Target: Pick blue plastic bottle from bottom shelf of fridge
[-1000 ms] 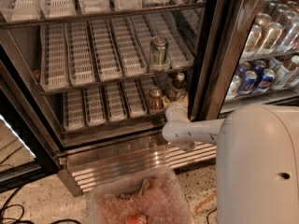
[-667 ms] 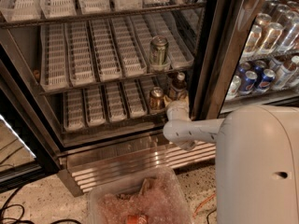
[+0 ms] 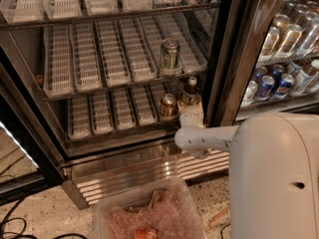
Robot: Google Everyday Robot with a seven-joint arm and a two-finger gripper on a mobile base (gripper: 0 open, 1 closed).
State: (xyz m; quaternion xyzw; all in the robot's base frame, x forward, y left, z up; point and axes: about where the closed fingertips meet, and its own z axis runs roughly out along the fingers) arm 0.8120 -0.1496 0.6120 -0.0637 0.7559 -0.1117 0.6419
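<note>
The blue plastic bottle [image 3: 190,90], with dark contents and a pale label, stands at the right end of the bottom shelf [image 3: 114,114] of the fridge [image 3: 222,59]. A copper-topped can [image 3: 168,106] stands just left of it. My gripper [image 3: 191,114] is at the end of the white arm. It reaches into the bottom shelf right in front of the bottle's lower part, hiding the bottle's base. Whether it touches the bottle cannot be told.
A green can [image 3: 170,56] stands on the middle shelf above. The black door post is close on the right, with the neighbouring cooler of blue cans [image 3: 273,83] beyond. A clear plastic bin [image 3: 149,213] and cables [image 3: 20,228] lie on the floor.
</note>
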